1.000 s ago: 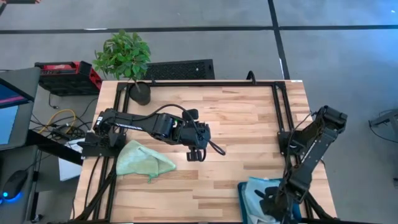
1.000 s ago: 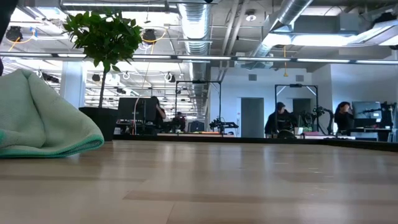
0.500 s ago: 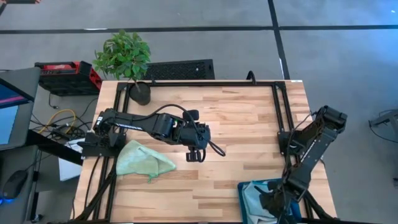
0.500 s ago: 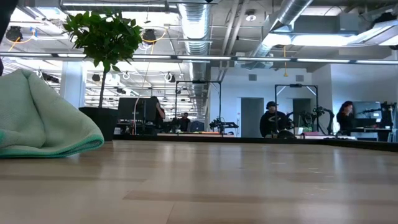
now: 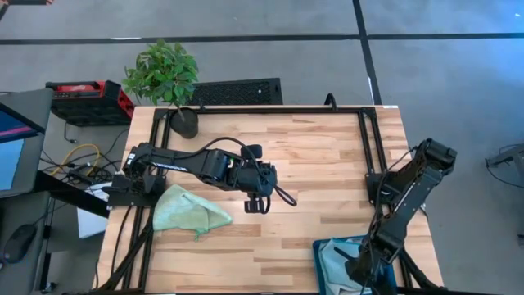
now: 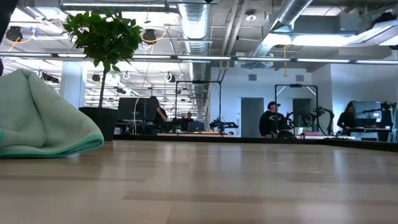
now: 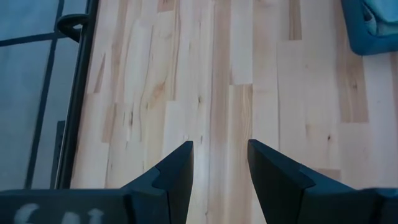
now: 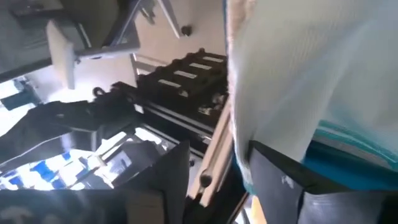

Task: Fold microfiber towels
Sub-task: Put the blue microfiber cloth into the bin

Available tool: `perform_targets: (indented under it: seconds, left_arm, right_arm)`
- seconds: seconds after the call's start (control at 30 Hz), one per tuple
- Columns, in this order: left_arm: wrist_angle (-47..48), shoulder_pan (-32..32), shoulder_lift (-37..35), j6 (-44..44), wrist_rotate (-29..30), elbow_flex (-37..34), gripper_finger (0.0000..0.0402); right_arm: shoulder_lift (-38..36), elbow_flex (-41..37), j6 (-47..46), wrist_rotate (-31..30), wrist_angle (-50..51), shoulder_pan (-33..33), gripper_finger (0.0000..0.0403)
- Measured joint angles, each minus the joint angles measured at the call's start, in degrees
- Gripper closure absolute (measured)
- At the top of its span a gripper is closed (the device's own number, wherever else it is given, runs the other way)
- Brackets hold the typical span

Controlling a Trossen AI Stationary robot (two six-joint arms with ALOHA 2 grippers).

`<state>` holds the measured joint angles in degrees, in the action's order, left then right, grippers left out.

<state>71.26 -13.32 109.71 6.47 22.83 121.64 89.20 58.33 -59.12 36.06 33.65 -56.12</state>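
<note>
Lying unmoved at the table's [image 5: 327, 156] left edge, the light green towel [image 5: 187, 211] is a crumpled, loosely bunched heap. The left gripper [image 5: 258, 205] hovers mid-table as before, fingers spread, empty. At the right, the right gripper [image 5: 358, 269] has loosened over the teal bin [image 5: 319, 250], its fingers now parted beside a pale blue towel [image 8: 311, 74]; the bin's contents are cut off by the frame.

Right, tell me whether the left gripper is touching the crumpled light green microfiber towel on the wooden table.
Apart. The high view shows the left gripper hanging over bare wood, with a clear strip of table between it and the light green microfiber towel.
</note>
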Motion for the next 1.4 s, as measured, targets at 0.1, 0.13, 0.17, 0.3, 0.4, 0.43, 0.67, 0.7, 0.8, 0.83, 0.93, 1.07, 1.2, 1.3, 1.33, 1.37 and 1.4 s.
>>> perform_targets:
  seconds: [0.1,0.13,0.17,0.3,0.4,0.43,0.67,0.7,0.8,0.83,0.93,1.07,1.2,1.3,1.33,1.37,1.4]
  left_arm:
    - [0.00,0.00,0.00,-0.69,0.00,0.00,0.0256]
    - [0.00,0.00,0.00,-0.69,0.00,0.00,0.0256]
    - [0.00,0.00,0.00,-0.69,0.00,0.00,0.0256]
    - [0.00,0.00,0.00,-0.69,0.00,0.00,0.0256]
    - [-0.02,0.00,0.00,-0.69,0.00,0.00,0.0256]
    - [-0.02,0.00,0.00,-0.69,0.00,0.00,0.0256]
    - [-0.02,0.00,0.00,-0.69,0.00,0.00,0.0256]
    - [-0.02,0.00,0.00,-0.69,0.00,0.00,0.0256]
    - [-0.02,0.00,0.00,-0.69,0.00,0.00,0.0256]
    - [0.00,0.00,0.00,-0.69,0.00,0.00,0.0256]
    - [0.00,0.00,0.00,-0.69,0.01,0.00,0.0256]
    - [0.02,0.00,0.00,-0.69,0.02,0.00,0.0256]
    - [0.04,0.00,0.00,-0.88,0.00,0.00,0.0256]
    - [0.09,0.00,0.00,-1.30,-0.04,0.00,0.0256]
    - [0.17,0.00,0.00,-1.30,-0.07,0.00,0.0256]
    - [0.33,0.00,0.00,-1.32,-0.07,0.00,0.0256]
    - [0.56,0.00,0.00,-1.32,-0.07,0.00,0.0256]
  right_arm:
    - [-1.62,0.16,0.01,-0.17,0.20,0.01,0.0206]
    - [-2.34,0.34,0.02,-0.53,0.58,0.25,0.0204]
    - [-3.18,0.49,0.01,-1.23,1.20,0.49,0.0203]
    - [-7.02,0.85,0.96,-11.49,5.31,1.54,0.0205]
    - [-8.29,0.87,1.68,-24.94,10.62,2.11,0.0211]
    - [-8.27,0.83,1.92,-28.73,11.59,2.24,0.0213]
    - [-2.93,-0.55,11.34,-31.85,4.55,3.56,0.0221]
    - [-2.00,-0.52,12.10,-31.71,4.48,3.65,0.0222]
    - [0.46,-0.55,13.05,-31.48,4.46,4.04,0.0225]
    - [0.96,-0.55,13.15,-31.46,4.07,4.13,0.0225]
    - [2.69,-0.55,14.60,-31.48,1.57,4.13,0.0227]
    - [5.79,-0.54,15.73,-31.42,0.19,4.11,0.0227]
    - [8.14,-0.54,15.89,-31.18,0.37,4.11,0.0228]
    - [8.28,0.14,16.08,-30.94,0.62,4.13,0.0231]
    - [7.91,0.36,16.08,-30.86,0.65,4.11,0.0232]
    - [7.26,0.66,15.87,-30.85,0.79,4.11,0.0232]
    - [6.41,0.98,15.62,-30.87,0.72,4.13,0.0232]
